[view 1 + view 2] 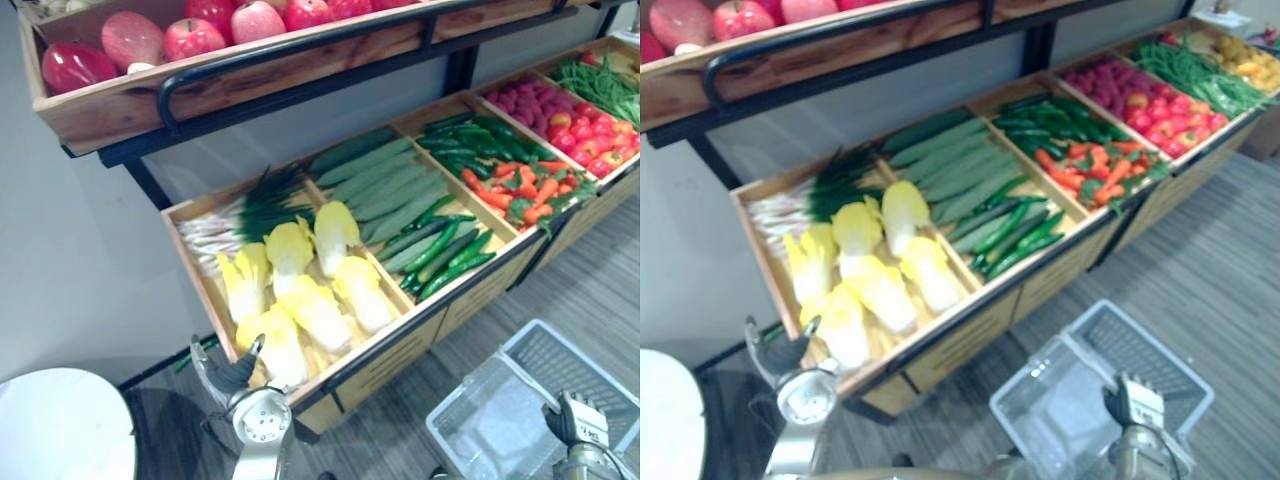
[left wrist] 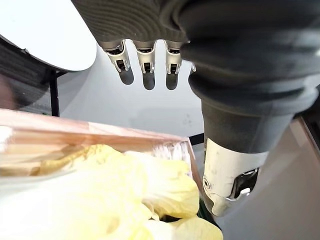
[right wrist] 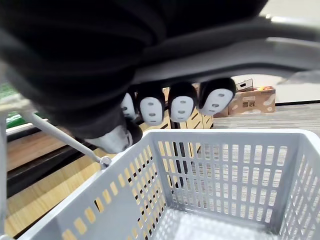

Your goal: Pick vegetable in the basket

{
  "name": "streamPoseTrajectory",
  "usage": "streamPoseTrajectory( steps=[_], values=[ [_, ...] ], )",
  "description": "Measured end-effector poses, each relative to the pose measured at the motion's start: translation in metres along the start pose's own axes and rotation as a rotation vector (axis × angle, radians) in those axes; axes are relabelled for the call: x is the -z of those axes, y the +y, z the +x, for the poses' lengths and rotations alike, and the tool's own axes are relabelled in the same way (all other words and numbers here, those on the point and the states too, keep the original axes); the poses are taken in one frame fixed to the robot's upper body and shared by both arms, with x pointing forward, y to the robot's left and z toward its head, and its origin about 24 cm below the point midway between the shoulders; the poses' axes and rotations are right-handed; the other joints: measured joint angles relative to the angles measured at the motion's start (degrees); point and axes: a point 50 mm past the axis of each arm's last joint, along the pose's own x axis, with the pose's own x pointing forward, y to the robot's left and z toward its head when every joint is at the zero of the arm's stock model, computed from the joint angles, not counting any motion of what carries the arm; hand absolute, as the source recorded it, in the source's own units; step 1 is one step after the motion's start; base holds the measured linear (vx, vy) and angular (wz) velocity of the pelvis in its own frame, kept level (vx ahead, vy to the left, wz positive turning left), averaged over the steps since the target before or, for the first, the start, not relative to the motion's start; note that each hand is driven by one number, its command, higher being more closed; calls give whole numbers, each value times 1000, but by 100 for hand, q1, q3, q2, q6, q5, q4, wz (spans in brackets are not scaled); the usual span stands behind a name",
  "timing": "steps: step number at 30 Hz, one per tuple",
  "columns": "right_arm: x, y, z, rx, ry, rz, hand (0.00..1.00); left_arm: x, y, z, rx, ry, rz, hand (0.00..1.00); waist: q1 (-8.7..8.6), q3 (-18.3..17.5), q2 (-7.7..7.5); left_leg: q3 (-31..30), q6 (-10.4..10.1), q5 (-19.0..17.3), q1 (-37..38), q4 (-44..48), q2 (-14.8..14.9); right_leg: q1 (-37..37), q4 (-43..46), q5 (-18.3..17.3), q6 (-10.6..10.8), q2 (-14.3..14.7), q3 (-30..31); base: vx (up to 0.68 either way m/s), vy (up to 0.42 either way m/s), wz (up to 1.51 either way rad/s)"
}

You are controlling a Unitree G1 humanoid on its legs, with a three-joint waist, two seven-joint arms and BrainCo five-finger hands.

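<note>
Hovering just in front of the wooden crate [image 1: 190, 258], the left hand [image 1: 232, 372] keeps its fingers straight and relaxed, with the thumb apart, and it holds nothing. The nearest cabbage [image 1: 280, 345] lies inside the crate, close beyond the fingertips; I cannot tell if they touch it. Other yellow cabbages lie behind it in the same compartment, and green onions [image 1: 235, 215] lie at the back. In the next compartment to the right are cucumbers [image 1: 385, 185]. Further right are carrots [image 1: 525, 195], and apples [image 1: 195, 38] fill the shelf above.

The right hand [image 1: 575, 420] has its fingers curled round the handle [image 3: 290, 47] of the grey basket [image 3: 225, 175]. The basket is low on the right, above the floor [image 1: 600, 270], and well apart from the cabbages.
</note>
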Motion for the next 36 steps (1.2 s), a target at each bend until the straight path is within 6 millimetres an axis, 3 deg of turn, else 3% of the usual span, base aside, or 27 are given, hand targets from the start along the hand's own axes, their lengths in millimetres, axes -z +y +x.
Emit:
streamPoseTrajectory(
  steps=[11,20,36],
  values=[
    [-11,1,-1,-5,-68,-17,100,15,2,4,-80,52,71,0,-16,-9,-10,237,-53,-21,129,-6,129,-6,-75,48,-69,165,226,5,-15,-13],
    [-9,3,-6,-16,-69,-22,100,31,17,11,-210,114,137,0,-9,-36,-27,252,-61,-21,131,-30,141,-6,-127,51,-62,161,246,0,0,0],
    [-14,6,-8,-5,-93,-22,100,46,19,9,-224,172,206,0,-10,-115,-13,259,-75,-30,127,-25,154,19,-168,100,-74,184,246,7,1,0]
  ],
)
